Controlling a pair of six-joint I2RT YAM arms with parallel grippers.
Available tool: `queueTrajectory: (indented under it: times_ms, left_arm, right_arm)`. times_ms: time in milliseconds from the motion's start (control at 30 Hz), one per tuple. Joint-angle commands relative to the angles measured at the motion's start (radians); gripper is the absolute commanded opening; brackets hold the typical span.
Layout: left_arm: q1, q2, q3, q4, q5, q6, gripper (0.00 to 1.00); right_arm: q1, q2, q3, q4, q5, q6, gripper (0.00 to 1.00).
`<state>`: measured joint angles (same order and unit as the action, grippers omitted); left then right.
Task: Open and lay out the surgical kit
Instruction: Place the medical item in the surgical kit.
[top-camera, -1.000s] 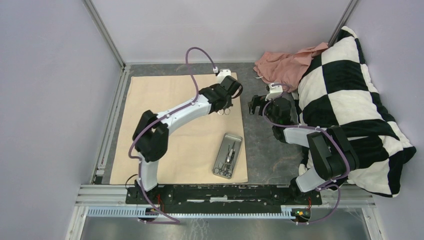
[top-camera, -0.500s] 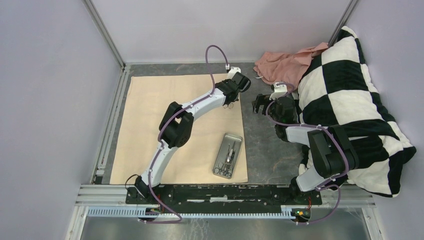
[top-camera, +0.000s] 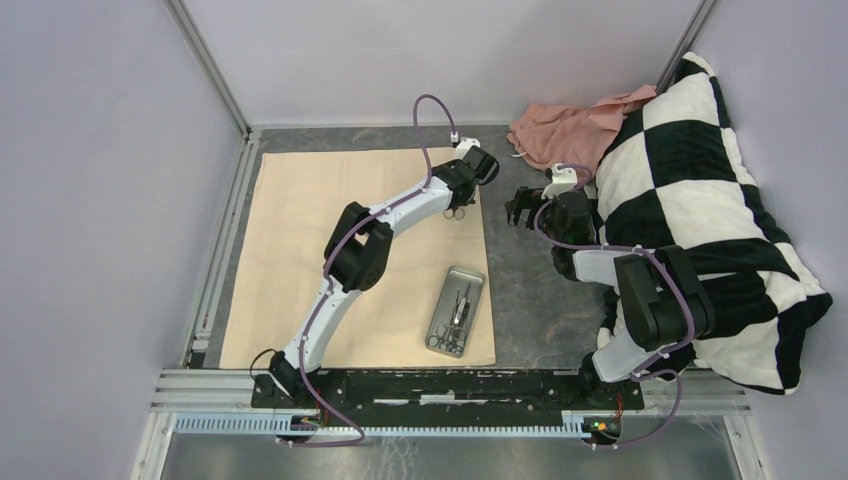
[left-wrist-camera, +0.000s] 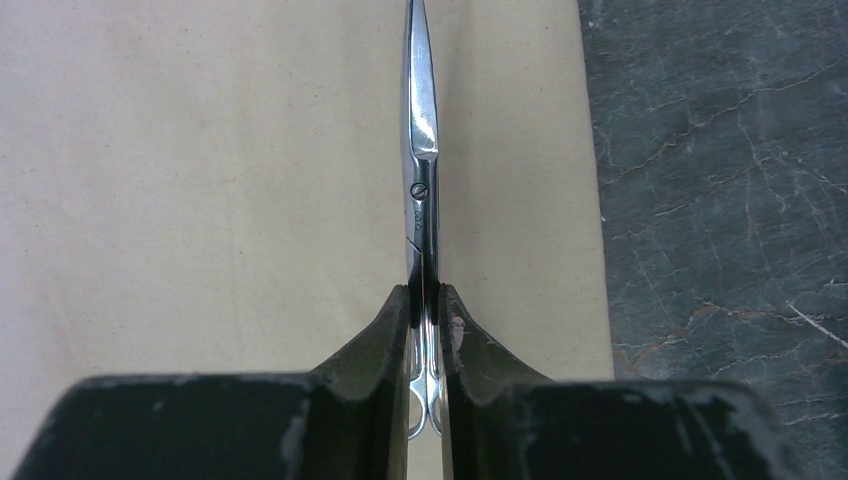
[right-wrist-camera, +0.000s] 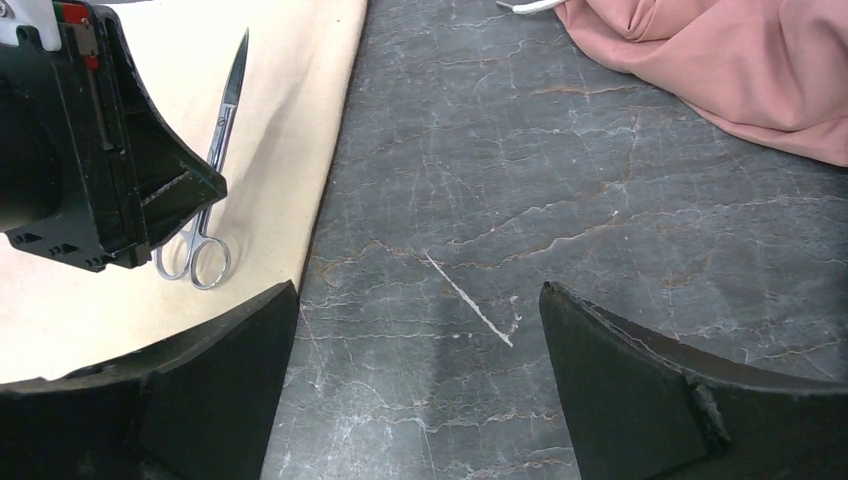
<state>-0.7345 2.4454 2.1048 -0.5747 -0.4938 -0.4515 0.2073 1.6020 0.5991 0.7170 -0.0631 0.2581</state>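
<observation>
The beige cloth (top-camera: 330, 250) is open and lies flat on the dark table (top-camera: 540, 300), so I think the opening part is done. My left gripper (left-wrist-camera: 425, 300) is nearly shut. It pinches a pair of silver scissors (left-wrist-camera: 420, 190) just above their finger rings. I hold them over the far right part of the cloth, close to its right edge, with the tips pointing to the far side of the cloth. I cannot tell if the scissors touch the cloth or hang just above it. The small steel tray (top-camera: 468, 278) sits on the near right corner of the cloth, and a few more thin silver tools (top-camera: 452, 325) lie inside it in a little heap. My right gripper (right-wrist-camera: 418, 300) is wide open and holds nothing. It hangs over the bare table just past the right edge of the cloth, beside the scissors. I see no other tool lying out on the cloth. So I think the laying out is only at its start: these scissors need a spot, and then each tool in the tray has to come out onto the cloth.
</observation>
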Motion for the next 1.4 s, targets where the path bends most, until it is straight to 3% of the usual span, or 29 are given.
queueTrajectory:
  times_ms: [0, 533, 600, 767, 967, 1167, 1367]
  left_arm:
    - [0.003, 0.012, 0.053, 0.015, -0.003, -0.020, 0.02]
    - [0.010, 0.065, 0.114, -0.015, 0.017, -0.076, 0.09]
    - [0.012, 0.066, 0.116, -0.015, 0.022, -0.081, 0.14]
    - [0.013, 0.050, 0.123, -0.027, 0.035, -0.087, 0.37]
    - [0.014, -0.061, 0.090, -0.058, 0.038, -0.073, 0.49]
    - [0.007, -0.323, -0.179, -0.019, 0.130, -0.025, 0.60]
    - [-0.031, -0.690, -0.699, 0.149, 0.284, -0.037, 0.68]
  right_arm:
    - [-0.005, 0.006, 0.034, 0.026, -0.022, 0.017, 0.98]
    - [-0.007, 0.023, 0.047, 0.026, -0.041, 0.024, 0.98]
    - [-0.007, 0.024, 0.047, 0.026, -0.041, 0.024, 0.98]
    - [-0.007, 0.030, 0.054, 0.026, -0.049, 0.027, 0.98]
    - [-0.007, 0.039, 0.064, 0.026, -0.064, 0.029, 0.98]
    - [-0.006, 0.049, 0.068, 0.022, -0.069, 0.026, 0.98]
    - [-0.007, 0.047, 0.065, 0.012, -0.078, 0.030, 0.97]
